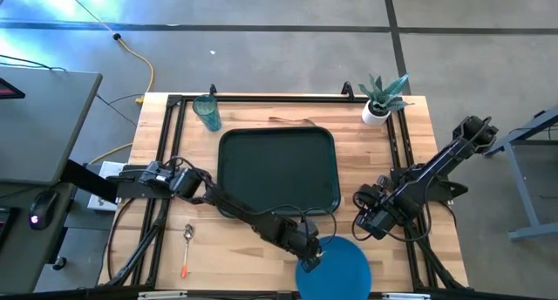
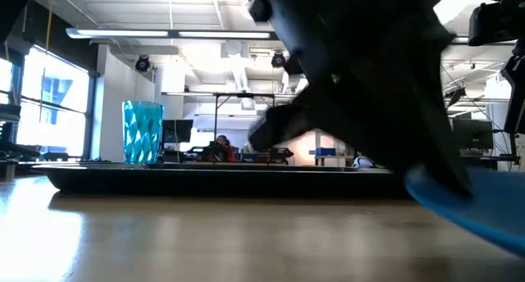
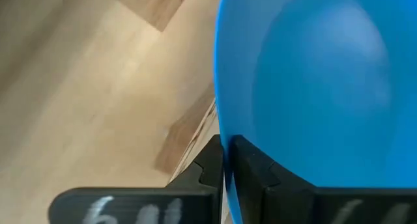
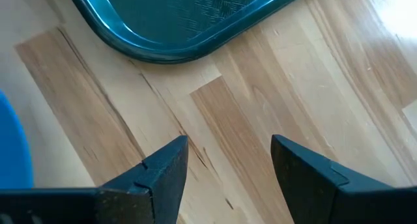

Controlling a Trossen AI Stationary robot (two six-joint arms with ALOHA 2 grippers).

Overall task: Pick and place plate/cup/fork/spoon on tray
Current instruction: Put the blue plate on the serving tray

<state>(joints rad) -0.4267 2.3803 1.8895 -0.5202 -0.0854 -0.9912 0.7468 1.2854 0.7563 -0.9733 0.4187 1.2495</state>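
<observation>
Plate first: it lies at the counter's near edge, at about five o'clock from the tray, and the low view suggests its rim is already tilted up from the wood. The left hand reaches across to it and pinches its rim at the nine o'clock side; in the left wrist view the two fingers press together on the blue edge. The right hand waits just beside the tray's corner, at about one o'clock from the plate, fingers spread and holding nothing.

What decides the coming move is that the tray's open middle lies at about eleven o'clock from the plate, so I judge the plate must be lifted over the raised rim and carried that way.

Other things wait apart: the cup at the tray's far left corner, the spoon near the left front. A slim utensil behind the tray may be the fork, but I cannot tell.
</observation>
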